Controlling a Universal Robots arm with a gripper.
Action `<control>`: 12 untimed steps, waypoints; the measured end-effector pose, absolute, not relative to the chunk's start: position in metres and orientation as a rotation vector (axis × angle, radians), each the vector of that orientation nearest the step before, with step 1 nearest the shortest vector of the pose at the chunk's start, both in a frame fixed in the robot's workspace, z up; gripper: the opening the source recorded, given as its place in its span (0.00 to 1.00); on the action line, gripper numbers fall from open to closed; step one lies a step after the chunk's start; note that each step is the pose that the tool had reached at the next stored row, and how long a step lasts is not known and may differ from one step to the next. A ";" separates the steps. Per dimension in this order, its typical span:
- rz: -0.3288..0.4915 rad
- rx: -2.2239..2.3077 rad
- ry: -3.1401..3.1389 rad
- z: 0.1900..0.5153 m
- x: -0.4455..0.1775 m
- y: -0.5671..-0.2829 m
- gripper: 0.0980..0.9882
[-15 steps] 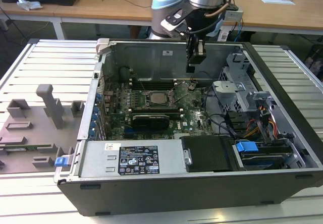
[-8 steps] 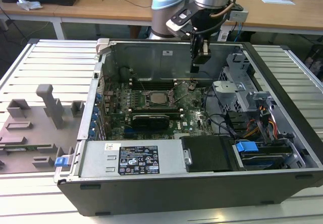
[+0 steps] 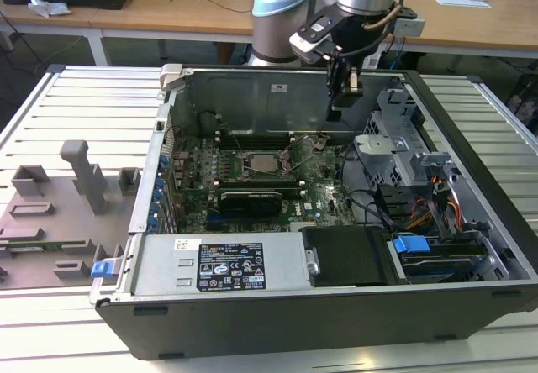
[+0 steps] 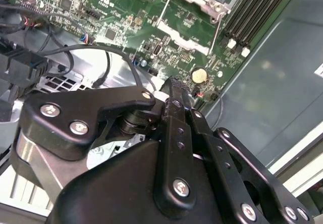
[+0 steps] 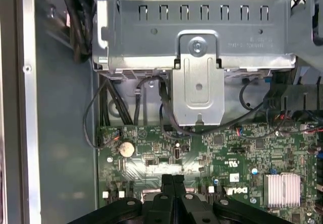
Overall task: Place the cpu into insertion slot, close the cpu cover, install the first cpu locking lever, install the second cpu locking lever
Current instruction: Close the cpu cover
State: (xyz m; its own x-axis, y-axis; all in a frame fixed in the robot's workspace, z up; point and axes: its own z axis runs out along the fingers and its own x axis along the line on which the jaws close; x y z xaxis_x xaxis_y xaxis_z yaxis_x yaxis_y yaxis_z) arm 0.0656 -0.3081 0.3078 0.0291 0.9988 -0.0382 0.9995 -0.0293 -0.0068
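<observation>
One cpu (image 3: pixel 267 162) is sitting in the one insertion slot (image 3: pixel 267 176) in the middle of the green board (image 3: pixel 324 197). One silvery cpu cover (image 3: pixel 250 162) is framing it, and whether it is latched I cannot tell. In the exterior view this socket is lying below the two fingers (image 3: pixel 343 86) and well apart from them, towards the exterior view's left.

The fingers (image 5: pixel 167 184) are pressing together in the first wrist view, with nothing showing between them. They are hanging over the board's edge by the case wall. One round coin battery (image 5: pixel 126 149) is lying near their tips in both wrist views. One finned silver heatsink (image 5: pixel 283 189) is sitting farther off. One grey metal bracket (image 5: pixel 198 82) is standing beyond the tips.

The one open computer case (image 3: pixel 252 306) is resting on a slatted worktop (image 3: pixel 84 96).
</observation>
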 end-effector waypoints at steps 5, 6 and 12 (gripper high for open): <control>-0.051 2.238 2.174 0.308 0.073 -0.308 0.01; -0.051 2.238 2.174 0.308 0.074 -0.308 0.01; -0.052 2.238 2.174 0.308 0.083 -0.307 0.01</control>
